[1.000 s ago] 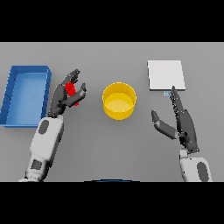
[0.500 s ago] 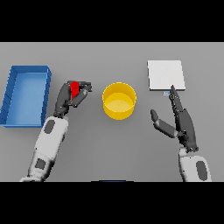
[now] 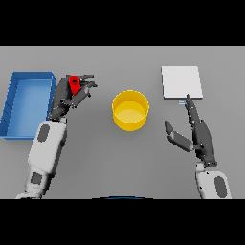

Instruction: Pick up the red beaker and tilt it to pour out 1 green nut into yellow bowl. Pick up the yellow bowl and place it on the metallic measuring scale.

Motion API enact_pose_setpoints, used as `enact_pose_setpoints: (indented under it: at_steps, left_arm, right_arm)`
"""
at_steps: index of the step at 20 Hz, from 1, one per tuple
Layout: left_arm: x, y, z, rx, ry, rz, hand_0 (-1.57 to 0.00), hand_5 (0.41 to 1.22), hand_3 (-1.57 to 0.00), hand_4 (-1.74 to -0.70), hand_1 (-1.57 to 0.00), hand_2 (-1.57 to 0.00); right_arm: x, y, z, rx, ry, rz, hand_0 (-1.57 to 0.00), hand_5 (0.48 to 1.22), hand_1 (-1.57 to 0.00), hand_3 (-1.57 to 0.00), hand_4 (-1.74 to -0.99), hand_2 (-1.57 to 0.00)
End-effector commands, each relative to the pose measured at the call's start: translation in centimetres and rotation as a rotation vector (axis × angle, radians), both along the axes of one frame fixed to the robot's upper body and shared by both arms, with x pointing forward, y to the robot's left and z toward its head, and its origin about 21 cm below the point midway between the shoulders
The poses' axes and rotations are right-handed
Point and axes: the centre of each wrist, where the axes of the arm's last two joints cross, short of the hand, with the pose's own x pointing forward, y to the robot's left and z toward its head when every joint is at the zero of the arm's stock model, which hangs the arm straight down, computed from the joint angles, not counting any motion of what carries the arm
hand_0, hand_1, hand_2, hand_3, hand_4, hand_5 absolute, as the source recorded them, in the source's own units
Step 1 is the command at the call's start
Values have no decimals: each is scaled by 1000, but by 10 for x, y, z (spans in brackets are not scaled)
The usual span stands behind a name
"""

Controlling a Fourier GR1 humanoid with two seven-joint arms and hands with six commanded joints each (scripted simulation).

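Pouring step in hand: red beaker (image 3: pixel 74 84) is grasped in left hand (image 3: pixel 67 95), left of yellow bowl (image 3: pixel 130 110); carry over bowl and tilting judged next; right hand (image 3: pixel 198 134) released, idle near scale (image 3: pixel 181 82).

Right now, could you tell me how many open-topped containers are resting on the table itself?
2: the blue bin at the table's left edge and the yellow bowl at its centre. The red beaker is held in the left robot hand, so not counted.
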Motion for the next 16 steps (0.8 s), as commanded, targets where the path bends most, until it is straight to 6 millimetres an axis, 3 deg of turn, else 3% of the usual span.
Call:
enact_pose_setpoints:
  at_steps: [1,6,8,13,16]
  left_arm:
    - [2,1,3,26,8,-5,-1556,1130,-1553,-1724,-1557,-1558]
    - [16,0,16,125,10,-31,-1556,1139,-1553,-1724,-1557,-1558]
    - [24,-2,33,228,-24,-54,-1562,1134,-1559,-1730,-1562,-1563]
    - [29,-9,49,562,-44,-152,-1568,1125,-1567,-1737,-1568,-1568]
    - [33,-33,65,744,-78,-217,-1569,1134,-1569,-1739,-1569,-1570]
  right_arm:
    - [0,0,1,-10,-7,-5,1,653,1,1,-1219,1]
    - [0,0,-2,-32,-25,-9,1,661,1,1,-1219,1]
    - [1,-2,-1,-48,-20,-19,1,664,1,1,-1210,1]
    - [-3,0,4,-38,-20,-13,1,660,1,1,-1186,1]
    - [0,1,5,-40,8,-7,1,667,1,1,-1178,1]
